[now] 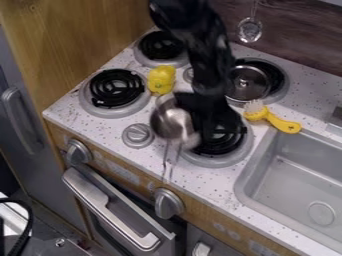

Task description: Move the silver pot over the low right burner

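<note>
Think of a big clock lying flat on the stove, with 12 at the wall. The low right burner [218, 159] is at 5 o'clock. The silver pot [172, 123] is just to its 9 o'clock side, and it looks tipped. Its thin wire handle [165, 162] points to 6 o'clock, out past the front edge of the white speckled counter [234, 175], so I guess it stays out of the arm's way.

The black pincer [204, 112] is right up against the pot's 3 o'clock side, and it covers part of the burner. I can't tell if it is open or closed, or if it really has the pot. Being on that side would help if it wants to bring the pot across. I think the pot needs to go a little way to 4 o'clock and sit down flat. If it stays tipped, it could slide or catch on the burner's edge.

A little round metal pan [247, 84] sits on the burner at 2 o'clock, so that spot is taken. The yellow scrub brush [275, 120] lies by the sink [314, 185], maybe for washing up. The yellow toy pepper [161, 79] sits between the two left burners, near the pot.
</note>
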`<state>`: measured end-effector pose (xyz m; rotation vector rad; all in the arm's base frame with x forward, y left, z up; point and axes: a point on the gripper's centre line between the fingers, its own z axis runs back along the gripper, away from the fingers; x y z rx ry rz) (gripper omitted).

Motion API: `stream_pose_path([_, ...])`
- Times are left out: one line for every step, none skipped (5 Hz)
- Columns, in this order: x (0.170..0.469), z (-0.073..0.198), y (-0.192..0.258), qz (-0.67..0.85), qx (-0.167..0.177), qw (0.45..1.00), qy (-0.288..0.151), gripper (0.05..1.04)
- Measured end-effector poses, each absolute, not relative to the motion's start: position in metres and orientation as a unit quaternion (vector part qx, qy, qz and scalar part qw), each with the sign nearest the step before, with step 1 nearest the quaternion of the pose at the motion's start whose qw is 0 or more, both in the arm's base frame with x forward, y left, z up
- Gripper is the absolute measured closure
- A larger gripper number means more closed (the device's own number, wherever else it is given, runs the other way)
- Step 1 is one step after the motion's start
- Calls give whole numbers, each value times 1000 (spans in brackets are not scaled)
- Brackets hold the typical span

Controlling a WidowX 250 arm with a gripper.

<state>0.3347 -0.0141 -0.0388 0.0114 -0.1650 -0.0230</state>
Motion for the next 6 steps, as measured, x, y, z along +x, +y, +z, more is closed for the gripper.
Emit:
stream_pose_path([349,-45,-34,-53,4,995,-82,1013])
stream_pose_path([363,-47,-54,-90,3,992,-85,1013])
stream_pose_path([372,-49,-61,-102,1,991,-89,995])
stream_pose_path([368,-51,-60,-82,6,993,-79,831])
stream_pose_path([347,-46,-53,-44,20,997,-62,524])
stream_pose_path([351,-5,-46,-22,37,995,-93,242])
